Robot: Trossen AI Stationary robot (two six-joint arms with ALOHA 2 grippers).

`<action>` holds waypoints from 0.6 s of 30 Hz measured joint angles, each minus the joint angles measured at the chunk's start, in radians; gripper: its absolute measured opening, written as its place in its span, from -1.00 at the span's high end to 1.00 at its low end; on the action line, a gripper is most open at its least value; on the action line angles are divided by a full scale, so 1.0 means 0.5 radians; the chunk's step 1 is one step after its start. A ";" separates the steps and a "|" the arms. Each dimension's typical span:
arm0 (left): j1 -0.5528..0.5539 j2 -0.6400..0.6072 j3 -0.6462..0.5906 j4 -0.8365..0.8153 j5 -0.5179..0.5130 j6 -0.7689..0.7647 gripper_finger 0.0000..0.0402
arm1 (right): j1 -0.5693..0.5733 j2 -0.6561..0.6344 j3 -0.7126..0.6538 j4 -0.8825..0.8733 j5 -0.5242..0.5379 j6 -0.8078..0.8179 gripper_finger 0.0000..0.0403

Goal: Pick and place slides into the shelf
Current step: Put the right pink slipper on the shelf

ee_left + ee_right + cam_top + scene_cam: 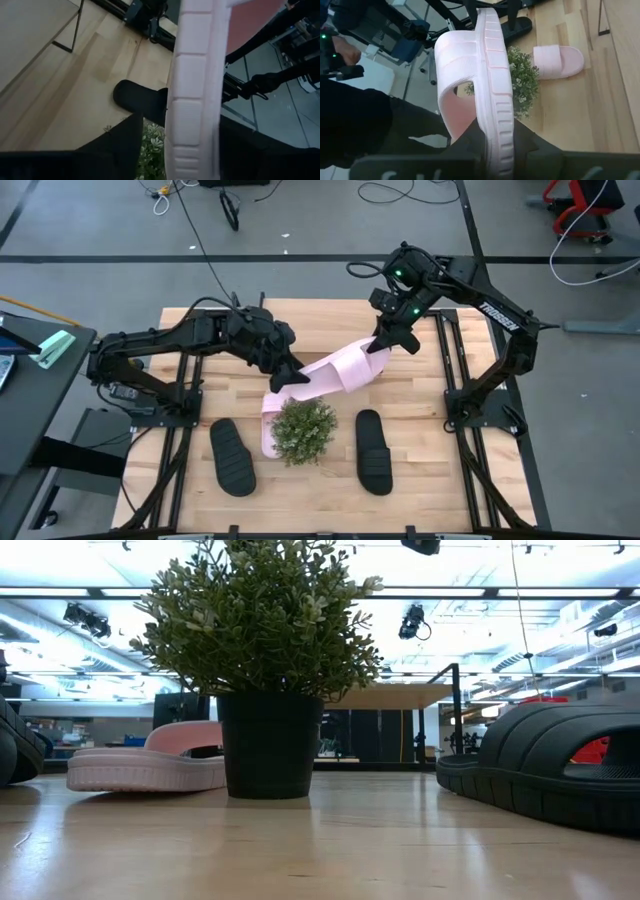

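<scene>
Pink and lifted off the table, one slide (335, 370) hangs at the centre of the high view, held at one end. The right gripper (381, 342) pinches its upper-right end, fingers (470, 142) pressed against the sole edge. The left gripper (294, 378) meets its lower-left end; in the left wrist view the sole runs between that gripper's two dark fingers (125, 140), which stand partly apart on either side of it.

Just below the lifted slide stands a small potted plant (303, 430), bushy and green in a black pot. The second pink slide (268, 428) lies flat on the wooden table (440, 490), mostly hidden under the plant's left side. A black slide (232, 456) lies at lower left of the plant, another black slide (373, 451) at lower right, both apart from it.

From table height the plant fills the middle and blocks the light-wood shelf (400, 696) behind it.
</scene>
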State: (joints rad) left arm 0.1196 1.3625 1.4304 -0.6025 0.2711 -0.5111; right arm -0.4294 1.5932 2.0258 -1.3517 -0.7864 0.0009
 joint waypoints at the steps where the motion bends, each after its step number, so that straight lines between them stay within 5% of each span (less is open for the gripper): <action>1: -0.003 0.006 0.002 0.006 0.001 -0.001 0.04 | -0.001 0.000 0.000 0.001 0.001 0.000 0.77; 7: -0.013 0.015 0.001 0.014 0.004 -0.002 0.62 | 0.000 0.000 0.000 0.031 0.024 0.007 0.74; 18: -0.028 0.010 0.000 0.129 -0.028 -0.018 0.62 | 0.000 0.001 0.296 0.035 0.307 -0.095 0.31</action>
State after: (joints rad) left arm 0.1054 1.3674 1.4303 -0.5382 0.2573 -0.5199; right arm -0.4294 1.5936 2.1739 -1.3342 -0.6330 -0.0466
